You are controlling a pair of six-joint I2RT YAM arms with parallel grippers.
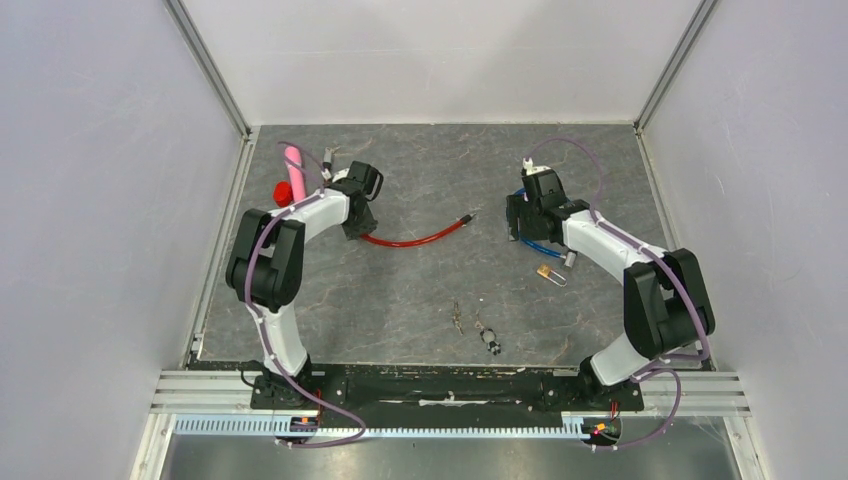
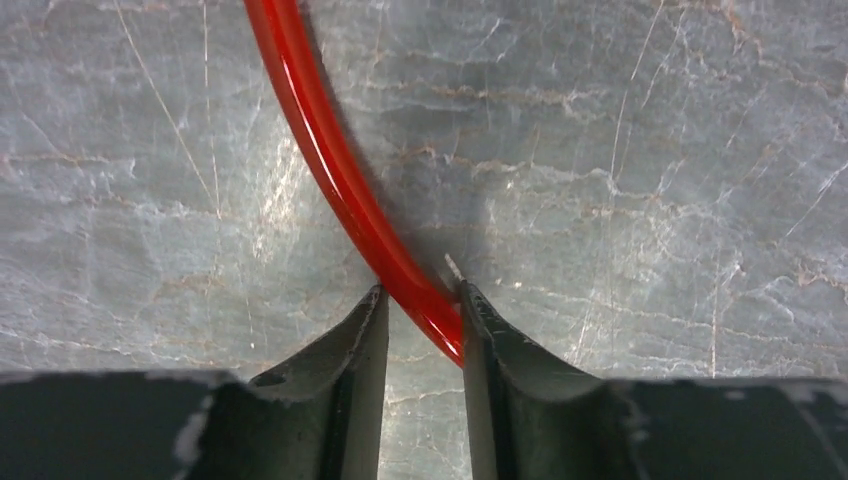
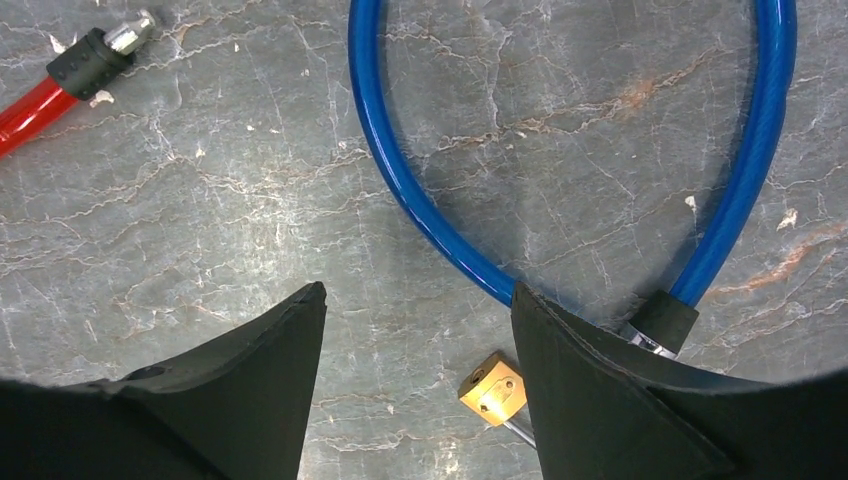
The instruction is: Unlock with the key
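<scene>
Two small keys (image 1: 457, 318) (image 1: 487, 338) lie near the table's front middle, away from both arms. A brass padlock (image 3: 493, 388) (image 1: 548, 272) rests by the right finger of my right gripper (image 3: 418, 290) (image 1: 520, 215), which hangs open above the table beside a blue cable loop (image 3: 420, 215). My left gripper (image 2: 421, 298) (image 1: 358, 222) has narrowed around a red cable (image 2: 330, 160) (image 1: 415, 240). The cable crosses the gap slantwise, brushes the left fingertip and vanishes behind the right finger. A firm grip cannot be confirmed.
The red cable's free end (image 3: 90, 60) (image 1: 466, 216), with a black sleeve and metal pin, lies mid-table. A pink object (image 1: 294, 168) and a red one (image 1: 283, 192) sit at the back left. Grey walls enclose the table on three sides.
</scene>
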